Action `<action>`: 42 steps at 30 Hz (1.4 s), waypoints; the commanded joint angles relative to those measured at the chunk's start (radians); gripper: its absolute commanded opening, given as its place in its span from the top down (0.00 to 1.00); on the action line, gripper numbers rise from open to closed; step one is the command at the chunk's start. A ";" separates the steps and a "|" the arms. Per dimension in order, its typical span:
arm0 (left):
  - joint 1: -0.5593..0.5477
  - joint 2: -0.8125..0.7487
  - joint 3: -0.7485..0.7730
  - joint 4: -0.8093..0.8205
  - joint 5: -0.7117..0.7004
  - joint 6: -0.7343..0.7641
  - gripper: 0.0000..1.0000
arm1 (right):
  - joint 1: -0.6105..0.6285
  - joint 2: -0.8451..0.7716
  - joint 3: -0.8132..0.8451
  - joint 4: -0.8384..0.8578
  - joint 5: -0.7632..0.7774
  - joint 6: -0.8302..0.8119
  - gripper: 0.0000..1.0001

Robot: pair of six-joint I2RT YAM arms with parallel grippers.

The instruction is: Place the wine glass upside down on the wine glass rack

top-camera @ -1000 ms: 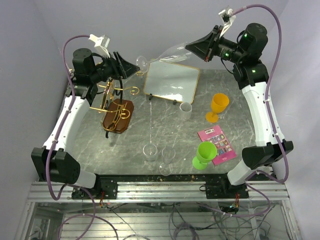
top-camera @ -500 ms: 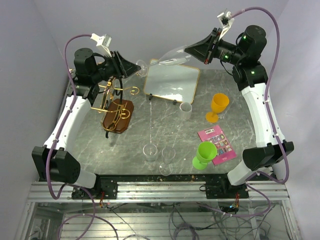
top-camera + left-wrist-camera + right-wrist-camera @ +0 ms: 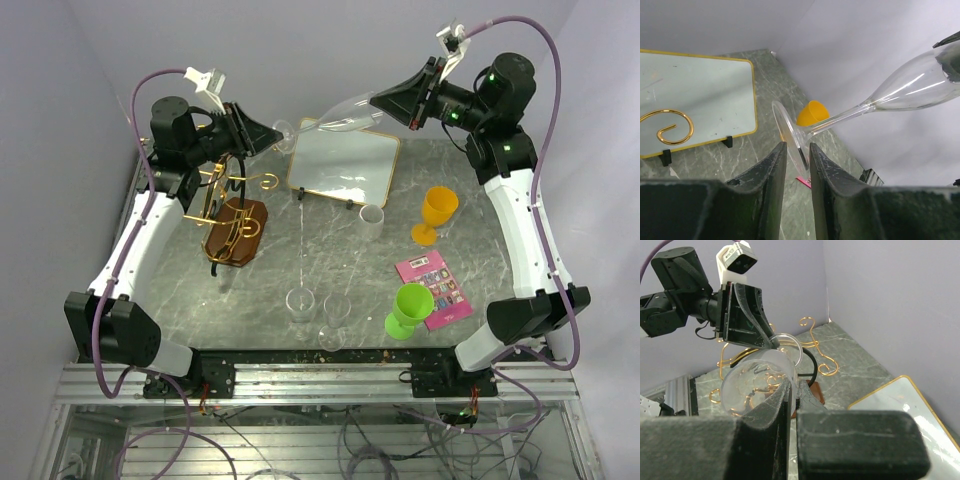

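A clear wine glass is held lying sideways in the air above the table's back edge. My right gripper is shut on the bowl's rim, one finger inside and one outside, as the right wrist view shows. The glass's foot points toward my left gripper, which is narrowly open with the foot's edge between its fingertips. The wine glass rack, gold scrolled wire on a brown oval base, stands at the back left, below the left gripper; it also shows in the right wrist view.
A gold-framed white board stands at the back centre. An orange goblet, a green goblet and a pink card are on the right. Two clear glasses stand near the front; a small clear cup is mid-table.
My left gripper has partly closed around the edge of the glass's foot. My right gripper has held the glass almost still.
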 commanded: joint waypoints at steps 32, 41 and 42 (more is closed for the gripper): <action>0.261 -0.130 0.095 -0.226 -0.247 0.271 0.93 | -0.030 -0.098 0.021 -0.115 0.042 -0.165 0.14; 0.429 -0.165 0.223 -0.350 -0.378 0.431 0.93 | -0.036 -0.096 0.016 -0.170 0.101 -0.229 0.11; 0.429 -0.161 0.248 -0.378 -0.432 0.475 0.93 | -0.036 -0.094 0.018 -0.180 0.109 -0.240 0.11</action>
